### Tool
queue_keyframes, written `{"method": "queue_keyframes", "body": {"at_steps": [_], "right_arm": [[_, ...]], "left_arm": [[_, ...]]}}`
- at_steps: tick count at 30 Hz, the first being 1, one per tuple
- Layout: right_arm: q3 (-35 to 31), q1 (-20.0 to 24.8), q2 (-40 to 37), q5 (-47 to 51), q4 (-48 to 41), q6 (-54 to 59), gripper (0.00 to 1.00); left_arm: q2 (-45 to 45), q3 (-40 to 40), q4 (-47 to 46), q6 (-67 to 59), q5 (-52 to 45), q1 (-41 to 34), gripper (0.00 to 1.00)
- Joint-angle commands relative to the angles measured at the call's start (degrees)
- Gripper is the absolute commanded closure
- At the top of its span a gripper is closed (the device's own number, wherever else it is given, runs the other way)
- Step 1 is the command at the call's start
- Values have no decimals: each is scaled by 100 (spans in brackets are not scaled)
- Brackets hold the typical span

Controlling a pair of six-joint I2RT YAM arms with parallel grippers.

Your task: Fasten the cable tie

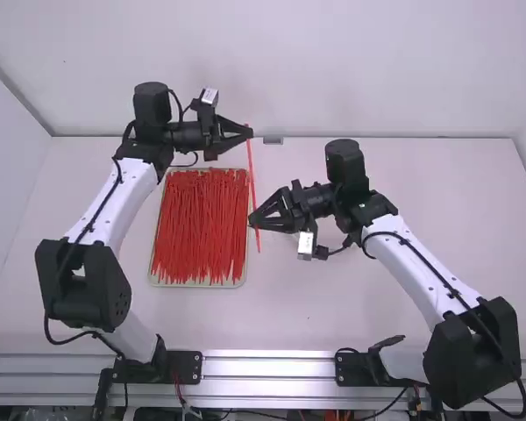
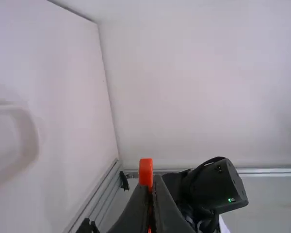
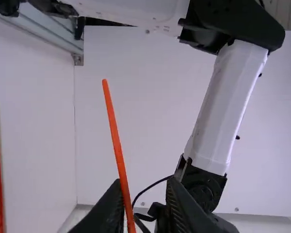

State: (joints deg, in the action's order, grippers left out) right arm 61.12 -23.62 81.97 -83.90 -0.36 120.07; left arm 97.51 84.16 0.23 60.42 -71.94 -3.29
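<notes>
**Tie held aloft at one end; loop not yet begun**

A single red cable tie [image 1: 253,180] is held clear of the table [image 1: 447,184], just beside the tray [image 1: 202,283] on which the stock of red ties [image 1: 202,224] is piled. The far end of the tie is pinched in the left pincer [image 1: 248,134], whose fingers are pressed together on it. In the left wrist view a short blocky orange tip [image 2: 146,171] is seen sticking out past the fingertips, and it is judged to be the head.

From there the strap runs toward the arm bases, passes through the right pincer [image 1: 254,217] and ends in a free length beyond it. In the right wrist view the strap [image 3: 115,141] is seen lying along one finger, with a gap left to the other, so the right pincer is taken to be spread, not clamped.

The step in hand is judged to be the handover into a two-handed hold: the tie is picked and presented, but no bend has been made and nothing is threaded. For the next move the right pincer would need to be pressed onto the strap near its free end. That end would then have to be curled round and lined up with the slot in the head, which calls for fine alignment.

The left arm is stretched far up the table, its wrist turned so that the pincer points sideways toward the middle. The right arm is bent at the elbow and reaches across, its pincer pointing toward the tray.
</notes>
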Motion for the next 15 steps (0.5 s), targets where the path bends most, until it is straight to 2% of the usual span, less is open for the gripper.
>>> {"method": "queue_keyframes", "body": {"at_steps": [1,3,5,15], "right_arm": [[105,-2,11,-26,-17,-22,84],[105,-2,11,-28,-55,-24,95],[105,-2,11,-24,-105,-22,100],[105,-2,11,-7,-155,-20,97]], "left_arm": [[26,44,0,-92,-59,-26,98],[26,42,-2,-199,-61,-26,98],[26,42,-4,-219,-63,2,98],[26,42,0,-295,-63,31,98]]}}
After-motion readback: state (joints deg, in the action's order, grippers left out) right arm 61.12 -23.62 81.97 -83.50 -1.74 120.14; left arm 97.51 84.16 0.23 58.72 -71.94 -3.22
